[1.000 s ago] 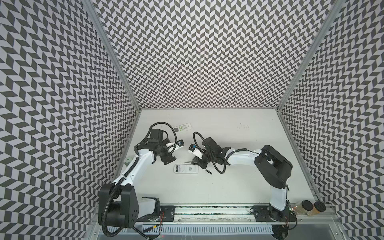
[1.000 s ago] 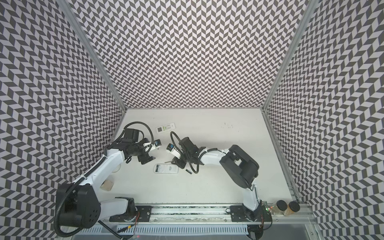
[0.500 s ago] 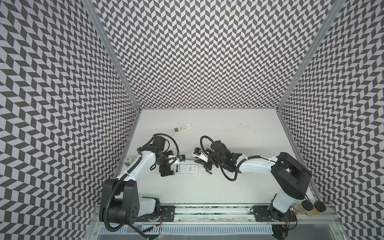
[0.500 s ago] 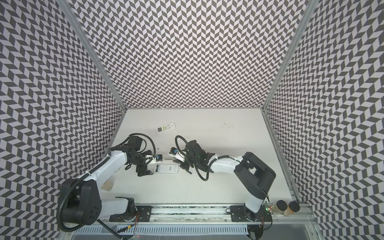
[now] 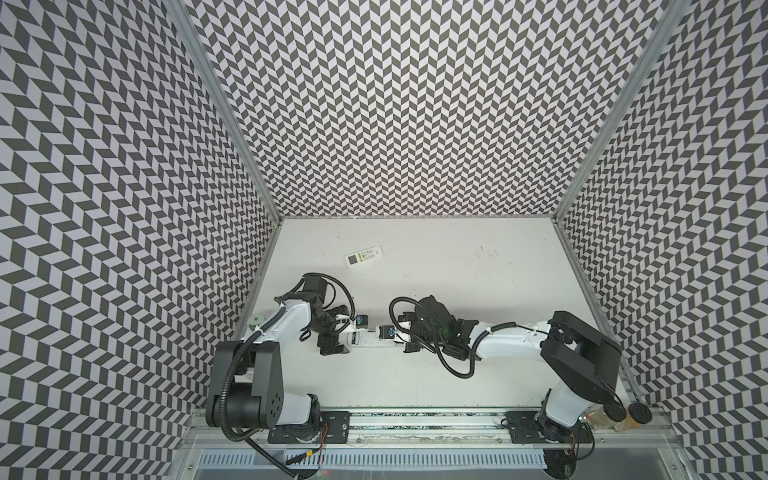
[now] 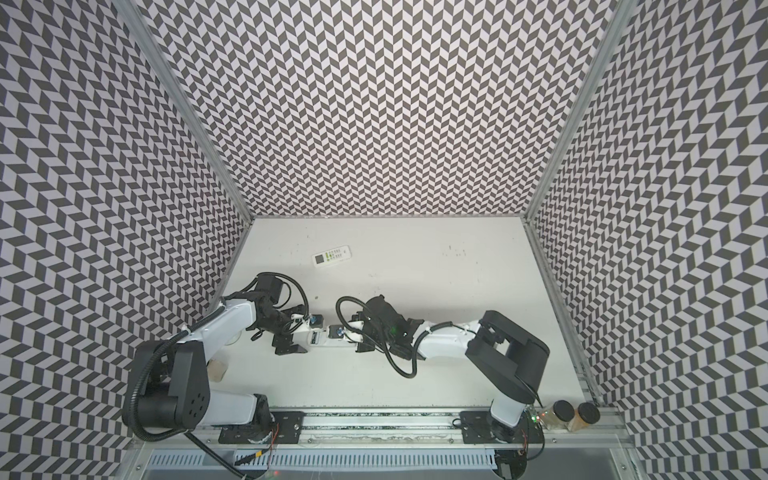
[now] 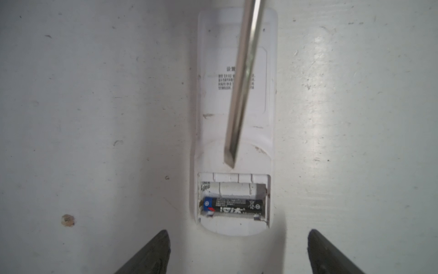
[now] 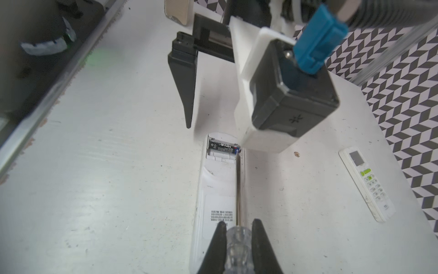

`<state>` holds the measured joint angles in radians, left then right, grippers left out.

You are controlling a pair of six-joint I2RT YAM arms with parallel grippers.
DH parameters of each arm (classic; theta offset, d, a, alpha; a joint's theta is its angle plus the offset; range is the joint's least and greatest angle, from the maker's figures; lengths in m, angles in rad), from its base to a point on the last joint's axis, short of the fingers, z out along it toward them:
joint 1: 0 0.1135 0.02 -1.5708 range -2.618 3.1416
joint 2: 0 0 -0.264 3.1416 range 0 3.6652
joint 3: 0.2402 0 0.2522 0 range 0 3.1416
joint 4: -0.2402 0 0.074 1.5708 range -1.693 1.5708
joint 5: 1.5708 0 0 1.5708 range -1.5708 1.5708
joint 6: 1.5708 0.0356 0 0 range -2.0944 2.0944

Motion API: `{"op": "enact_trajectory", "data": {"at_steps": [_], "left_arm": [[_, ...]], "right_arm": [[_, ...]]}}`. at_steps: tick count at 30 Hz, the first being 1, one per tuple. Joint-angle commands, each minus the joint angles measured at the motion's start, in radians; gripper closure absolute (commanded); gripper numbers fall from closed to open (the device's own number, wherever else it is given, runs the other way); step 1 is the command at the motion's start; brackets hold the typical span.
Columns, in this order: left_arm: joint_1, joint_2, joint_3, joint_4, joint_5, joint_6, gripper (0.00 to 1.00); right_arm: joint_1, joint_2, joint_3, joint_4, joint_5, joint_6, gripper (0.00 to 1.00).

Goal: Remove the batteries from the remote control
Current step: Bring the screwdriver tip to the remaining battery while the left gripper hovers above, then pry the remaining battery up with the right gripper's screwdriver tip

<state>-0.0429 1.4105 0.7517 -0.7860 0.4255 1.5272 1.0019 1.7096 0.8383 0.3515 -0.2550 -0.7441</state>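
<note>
A white table is seen in both top views, with both arms reaching in toward its left-middle part. Between them a white remote is laid face down, its cover off and the battery bay exposed at the end toward the left arm. A second remote is left face up, well apart, near the back wall.

A screwdriver is clamped by its clear handle in the right gripper, whose jaws are closed on it. Its shaft is run along the remote's length, and its flat tip is held just short of the bay's edge; whether it touches the plastic cannot be told. The left gripper is spread wide and holds nothing. It is set just past the bay end of the remote, one finger off to each side.

Only one battery is seen. It is seated in the slot nearer the remote's end, while the neighbouring slot is empty. It is a thin black cell with white print and a blue band at one end. Its long axis lies across the remote, square to the shaft. The left gripper is judged nearer to it than the right, though the tip is nearest of all. Prying it up is judged the step in hand.
</note>
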Motion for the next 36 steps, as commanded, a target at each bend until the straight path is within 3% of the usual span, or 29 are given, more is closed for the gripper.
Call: {"op": "enact_trajectory", "data": {"at_steps": [1,8,15,26,32,36], "left_arm": [[0.004,0.008,-0.019,0.037,0.049,0.061,0.09],[-0.001,0.031,-0.035,0.109,0.078,0.054,0.11],[-0.015,0.039,-0.081,0.159,0.056,0.07,0.17],[-0.03,0.059,-0.114,0.194,0.093,0.038,0.41],[-0.027,0.046,-0.114,0.172,0.044,0.037,0.44],[-0.026,0.028,-0.131,0.166,-0.006,0.047,0.36]], "right_arm": [[0.012,0.013,0.0,0.064,0.04,-0.128,1.0],[0.028,0.057,0.05,0.016,0.019,-0.26,1.0],[0.054,0.136,0.155,-0.096,0.064,-0.307,1.0],[0.06,0.185,0.216,-0.183,0.121,-0.345,1.0],[0.063,0.194,0.226,-0.209,0.082,-0.345,1.0],[0.069,0.211,0.244,-0.231,0.06,-0.354,1.0]]}}
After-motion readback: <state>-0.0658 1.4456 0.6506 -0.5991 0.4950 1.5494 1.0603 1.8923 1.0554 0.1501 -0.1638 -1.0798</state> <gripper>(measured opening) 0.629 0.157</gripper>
